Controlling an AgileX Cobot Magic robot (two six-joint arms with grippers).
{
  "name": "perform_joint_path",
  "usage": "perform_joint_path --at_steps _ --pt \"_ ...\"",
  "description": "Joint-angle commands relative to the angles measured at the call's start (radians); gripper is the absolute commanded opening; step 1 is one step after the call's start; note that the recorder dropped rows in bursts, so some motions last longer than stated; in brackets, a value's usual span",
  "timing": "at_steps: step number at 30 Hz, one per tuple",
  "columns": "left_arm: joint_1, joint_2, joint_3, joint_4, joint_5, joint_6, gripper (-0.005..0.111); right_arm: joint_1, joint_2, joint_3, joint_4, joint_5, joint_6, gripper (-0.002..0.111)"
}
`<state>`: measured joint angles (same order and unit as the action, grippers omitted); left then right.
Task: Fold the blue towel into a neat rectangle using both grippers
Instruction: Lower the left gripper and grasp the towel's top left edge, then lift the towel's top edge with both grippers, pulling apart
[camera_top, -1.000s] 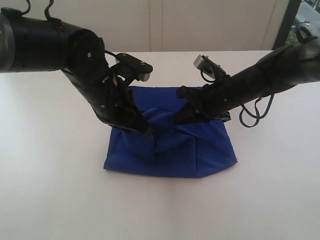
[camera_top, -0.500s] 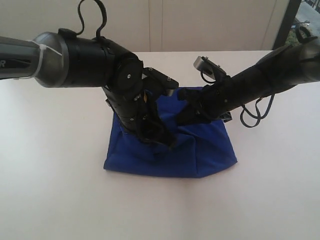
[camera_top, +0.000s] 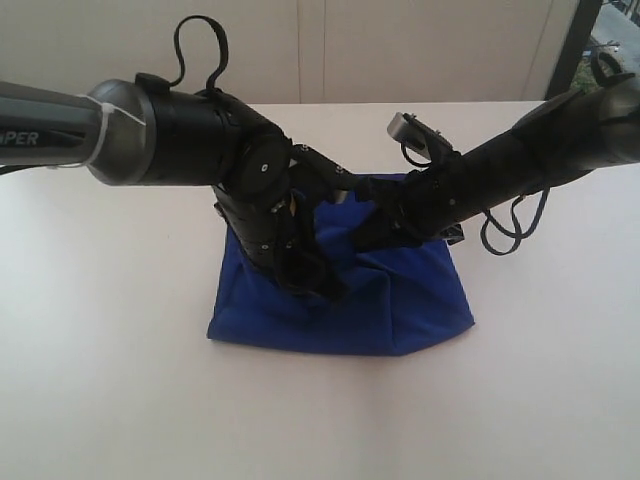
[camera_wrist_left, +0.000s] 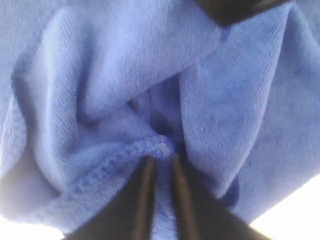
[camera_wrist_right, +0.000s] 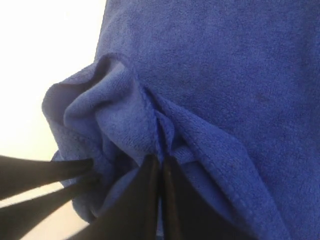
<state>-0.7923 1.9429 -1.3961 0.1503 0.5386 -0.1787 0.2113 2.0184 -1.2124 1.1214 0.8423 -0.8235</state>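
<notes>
Blue towel (camera_top: 400, 315) is lying mid-scene on the white table (camera_top: 100, 380). It is spread out loosely and rumpled, partly bunched over itself. The near edge is sitting fairly straight, and the top layer is bunching into a ridge at the centre. Both grippers are meeting at that ridge, close together.

Left gripper (camera_wrist_left: 160, 161): fingers drawn narrow, pinching a stitched hemmed edge (camera_wrist_left: 120, 157), cloth puckering around the tips.
Right gripper (camera_wrist_right: 160, 162): fingers nearly closed, nipping a raised fold of the towel.

Step in hand, as I am reading it: gathering the top layer's edge to carry it across for a fold. The next move is probably calling for both arms to travel together at matched height, lay the edge flush on the far one, then let go. An uneven pull risks skewing the rectangle.

The exterior view is showing the whole outline and both arms leaning over it, but the black wrists are hiding the fingertips. The wrist views are showing the grips themselves and no outline. The right wrist view is also catching a second pair of dark fingers, probably the left gripper's.
</notes>
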Motion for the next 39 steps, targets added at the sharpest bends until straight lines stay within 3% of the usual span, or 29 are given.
perform_joint_path --at_steps 1,14,21,27,39 --pt "-0.007 -0.024 -0.002 0.018 0.054 -0.005 0.000 -0.003 -0.004 0.004 -0.001 -0.001 -0.001 0.000" --pt "0.007 -0.168 -0.002 0.152 0.240 -0.052 0.000 -0.014 -0.008 0.000 -0.030 -0.039 -0.007 0.000" --pt "0.071 -0.255 -0.002 0.157 0.236 -0.120 0.000 -0.084 -0.077 0.000 -0.039 -0.037 -0.007 0.000" --pt "0.073 -0.318 -0.002 0.180 0.221 -0.113 0.000 -0.120 -0.154 0.000 -0.082 -0.037 -0.007 0.000" --pt "0.073 -0.420 -0.001 0.217 0.190 -0.105 0.000 -0.120 -0.395 0.000 -0.394 -0.039 0.111 0.000"
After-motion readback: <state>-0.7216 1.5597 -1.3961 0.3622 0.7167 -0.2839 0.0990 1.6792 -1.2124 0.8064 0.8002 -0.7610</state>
